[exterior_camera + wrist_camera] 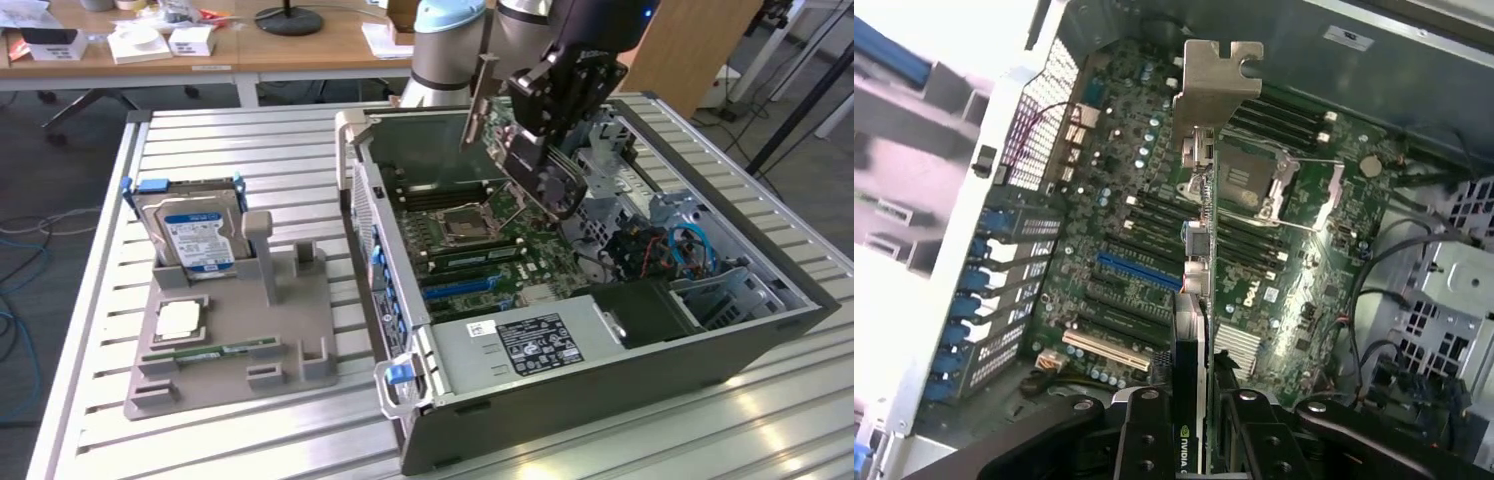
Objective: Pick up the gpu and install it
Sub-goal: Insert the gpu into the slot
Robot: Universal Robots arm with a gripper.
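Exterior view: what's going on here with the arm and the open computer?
The arm's gripper is clamped on the gpu, holding it edge-on over the motherboard inside the open computer case. The card is not yet seated in a slot. On the grey holder at the exterior view's left sit a hard drive and a memory stick.

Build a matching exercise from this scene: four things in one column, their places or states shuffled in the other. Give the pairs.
Things
1. gpu
2. hard drive
3. memory stick
4. blue slot

Places or states
A. standing on its long edge in the grey stand
B. gripped by the tool above the motherboard
C. standing on end in the grey stand
D. on the motherboard, nothing in it

Pairs: 1-B, 2-C, 3-A, 4-D
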